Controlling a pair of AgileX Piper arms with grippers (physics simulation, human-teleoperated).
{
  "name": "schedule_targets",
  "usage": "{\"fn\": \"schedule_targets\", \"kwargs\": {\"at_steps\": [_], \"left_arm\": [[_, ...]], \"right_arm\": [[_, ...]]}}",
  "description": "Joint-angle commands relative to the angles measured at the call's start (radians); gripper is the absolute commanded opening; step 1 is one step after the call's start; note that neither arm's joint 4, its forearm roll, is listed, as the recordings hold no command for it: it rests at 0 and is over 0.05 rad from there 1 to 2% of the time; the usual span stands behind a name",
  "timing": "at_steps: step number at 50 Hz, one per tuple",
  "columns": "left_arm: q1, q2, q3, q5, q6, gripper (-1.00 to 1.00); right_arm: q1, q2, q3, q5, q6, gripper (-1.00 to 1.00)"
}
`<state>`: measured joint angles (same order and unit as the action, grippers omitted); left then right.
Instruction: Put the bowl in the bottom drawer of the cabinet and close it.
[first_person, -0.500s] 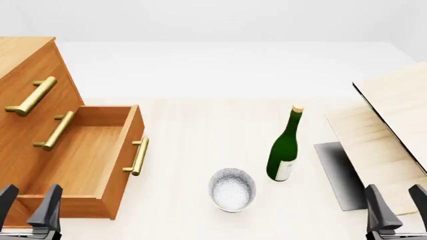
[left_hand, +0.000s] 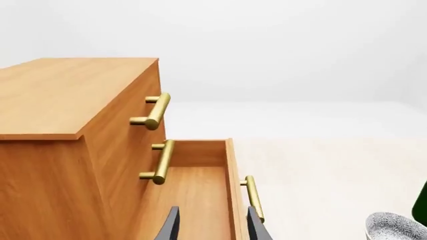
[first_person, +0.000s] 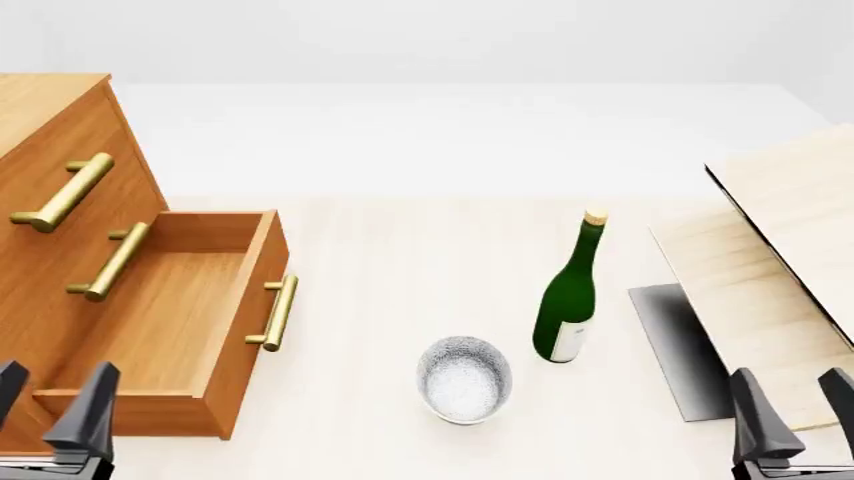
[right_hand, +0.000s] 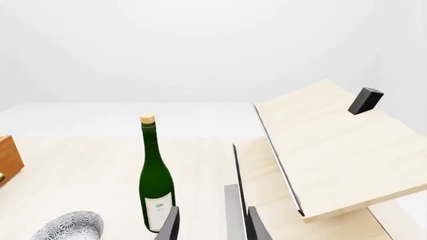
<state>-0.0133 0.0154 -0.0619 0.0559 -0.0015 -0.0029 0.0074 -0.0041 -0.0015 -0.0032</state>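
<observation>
Front view: your bowl (first_person: 465, 378) sits upright on the table (first_person: 387, 270), near the front edge, about mid-width. A green bottle (first_person: 569, 296) stands just beside it, toward the table's right edge, not touching. The cabinet (first_person: 47, 180) fills the left side of the table; its bottom drawer (first_person: 167, 320) is pulled out w/ nothing inside, brass handle (first_person: 275, 313) facing the bowl. Pale boards (first_person: 761, 270) lean at the right edge. Your left gripper (first_person: 47, 420) hangs at the front-left corner, just in front of the drawer's near side, fingers spread, holding nothing. Your right gripper (first_person: 790, 420) hangs at the front-right corner by the boards, fingers apart too, nothing between them.

Left wrist view: you see the cabinet (left_hand: 60, 115) top, two upper handles and the open drawer (left_hand: 200, 185) past the left gripper (left_hand: 210, 227)'s fingertips, which stand apart. The bowl (left_hand: 395, 227) shows only as a rim at the frame corner, well apart from the drawer.

Right wrist view: right gripper (right_hand: 210, 227) has its fingertips apart, w/ the bottle (right_hand: 155, 185) ahead, the bowl (right_hand: 70, 227) beside the bottle, and the boards (right_hand: 333, 150) on the other side. A small dark block (right_hand: 365, 100) rests on the top board.
</observation>
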Motion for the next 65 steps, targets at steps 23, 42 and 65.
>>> {"fn": "schedule_targets", "kwargs": {"at_steps": [23,42,65], "left_arm": [[-0.145,-0.006,-0.183,0.22,0.083,1.0],[-0.193,0.086,-0.238,0.271,0.065,1.0],[-0.196,0.29,-0.295,0.265,-0.037,1.0]], "right_arm": [[-0.001,0.0,0.0,0.0,0.0,1.0],[-0.001,0.0,0.0,0.0,0.001,1.0],[-0.001,0.0,0.0,0.0,0.0,1.0]]}}
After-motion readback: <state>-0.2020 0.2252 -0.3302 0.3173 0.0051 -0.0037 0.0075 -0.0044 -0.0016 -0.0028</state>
